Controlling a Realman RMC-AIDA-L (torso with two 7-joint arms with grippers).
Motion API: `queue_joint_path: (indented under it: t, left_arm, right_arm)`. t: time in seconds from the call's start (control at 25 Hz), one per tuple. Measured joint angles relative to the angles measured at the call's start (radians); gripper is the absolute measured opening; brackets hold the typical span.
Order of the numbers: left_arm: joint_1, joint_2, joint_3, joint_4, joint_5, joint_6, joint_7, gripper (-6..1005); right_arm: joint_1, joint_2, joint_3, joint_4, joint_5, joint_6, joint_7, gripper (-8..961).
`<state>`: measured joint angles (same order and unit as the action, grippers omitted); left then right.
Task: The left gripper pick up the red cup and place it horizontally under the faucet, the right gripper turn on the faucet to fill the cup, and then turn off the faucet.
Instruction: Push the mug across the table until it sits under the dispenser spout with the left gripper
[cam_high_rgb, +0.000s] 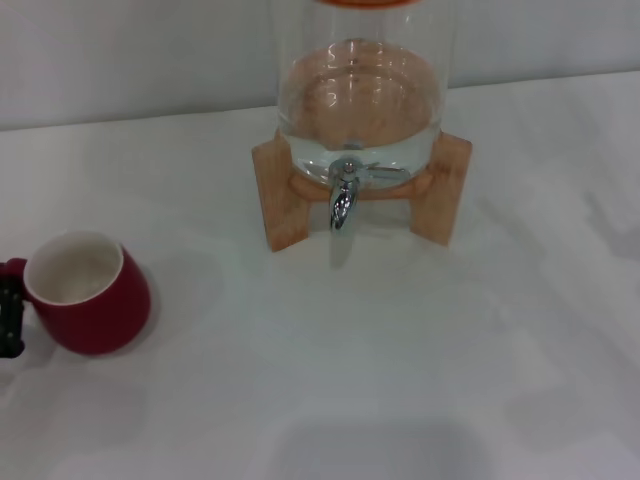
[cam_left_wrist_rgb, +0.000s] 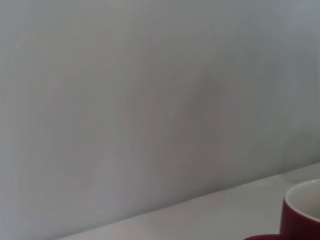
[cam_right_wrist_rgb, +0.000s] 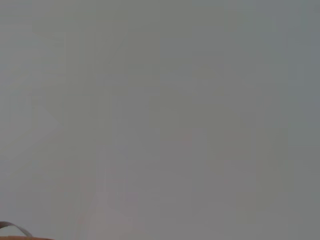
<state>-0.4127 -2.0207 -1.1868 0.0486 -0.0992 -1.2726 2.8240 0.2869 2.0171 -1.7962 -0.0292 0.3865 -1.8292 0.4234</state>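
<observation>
While the red cup (cam_high_rgb: 88, 293) sits at the lower left of the head view, upright on the white table (cam_high_rgb: 400, 380) with its white inside facing up, a sliver of the left gripper (cam_high_rgb: 10, 315) shows at the far left edge, black and just beside the cup's handle side. Whether it touches the handle, or how far its fingers are parted, cannot be told from so little of it; nothing shows it carrying the cup's weight. The left wrist view catches only the cup's rim and red wall at its lower right corner, against a blank pale wall.

Well apart from the cup, at the upper centre of the head view, the faucet (cam_high_rgb: 343, 198) hangs from a clear glass dispenser (cam_high_rgb: 360, 95) holding water, cradled on a wooden stand (cam_high_rgb: 282, 195). No water is seen running from the spout, and the table beneath it holds no cup.

The right gripper is nowhere in the head view, and its wrist camera shows almost nothing but grey.

By this reading, whether the job is past its first step, securing the cup, stays open. What follows that step would call for a lift and a carry of the cup toward the upper centre, so that its mouth lies below the spout.
</observation>
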Motion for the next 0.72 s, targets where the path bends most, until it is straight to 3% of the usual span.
queue_joint_path:
  t: [0.72]
  left_arm:
    - [-0.081, -0.006, 0.022, -0.066, 0.09, 0.084, 0.0, 104]
  right_arm:
    - [0.007, 0.0, -0.008, 0.0, 0.0, 0.002, -0.003, 854]
